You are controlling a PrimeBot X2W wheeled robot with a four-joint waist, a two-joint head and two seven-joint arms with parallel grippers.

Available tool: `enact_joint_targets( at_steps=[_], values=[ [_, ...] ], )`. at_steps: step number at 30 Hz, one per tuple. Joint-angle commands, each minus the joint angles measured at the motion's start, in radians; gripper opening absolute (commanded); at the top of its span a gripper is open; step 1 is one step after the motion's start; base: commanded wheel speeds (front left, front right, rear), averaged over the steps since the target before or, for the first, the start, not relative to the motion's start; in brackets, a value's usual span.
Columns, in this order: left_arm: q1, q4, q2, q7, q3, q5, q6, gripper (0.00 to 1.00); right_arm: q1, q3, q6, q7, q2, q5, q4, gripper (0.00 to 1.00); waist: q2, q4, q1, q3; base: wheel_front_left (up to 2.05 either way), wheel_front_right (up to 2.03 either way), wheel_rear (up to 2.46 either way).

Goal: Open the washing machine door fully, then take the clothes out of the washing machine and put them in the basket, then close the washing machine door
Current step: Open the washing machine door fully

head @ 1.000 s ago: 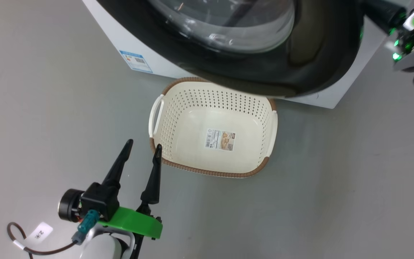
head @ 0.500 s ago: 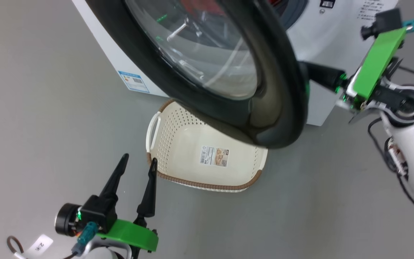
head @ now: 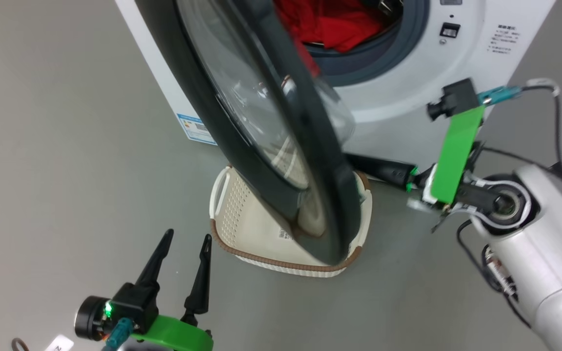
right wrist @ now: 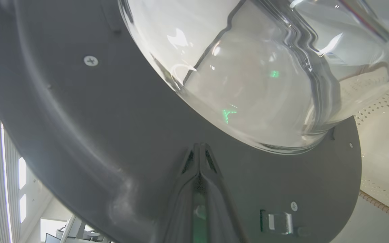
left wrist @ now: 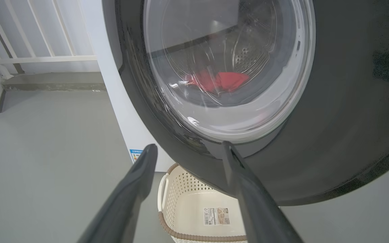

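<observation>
The washing machine (head: 408,83) stands white at the top, with the red clothes (head: 330,24) lying in its drum. The washing machine door (head: 261,136) hangs partly open, swung out edge-on over the basket (head: 242,219) on the floor. My right gripper (head: 356,161) is shut and empty, its tips (right wrist: 199,145) pressed against the door's dark inner face (right wrist: 79,118) just below the glass bowl (right wrist: 248,67). My left gripper (head: 188,234) is open and empty, low at the basket's left, pointing at the door's outer side (left wrist: 333,118). The clothes (left wrist: 221,81) show through the glass.
Grey floor (head: 56,146) spreads wide to the left and in front of the basket. A blue label (head: 195,129) sits low on the machine's side. A white railing (left wrist: 39,50) and a low step stand behind the machine. The door overhangs most of the basket (left wrist: 194,209).
The door has swung further out from the machine with my shut right gripper against its inner side, uncovering the drum and the red clothes. The head camera has shifted. My left gripper stays open.
</observation>
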Motion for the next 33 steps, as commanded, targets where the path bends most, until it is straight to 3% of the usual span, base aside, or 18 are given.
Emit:
enact_joint_targets(
  at_steps=[1,33],
  values=[
    [0.002,-0.023,0.017,-0.012,0.035,0.006,-0.004,1.0,0.021,0.016,0.002,0.005,0.026,-0.01,-0.044,0.0,0.0,0.014,0.0,-0.013,0.0,0.0,0.0],
    [0.044,-0.015,0.017,-0.012,0.073,0.004,0.002,1.0,0.092,0.101,0.002,0.015,0.183,-0.038,-0.069,0.0,0.0,0.144,0.0,-0.054,0.0,0.0,0.0]
  ],
)
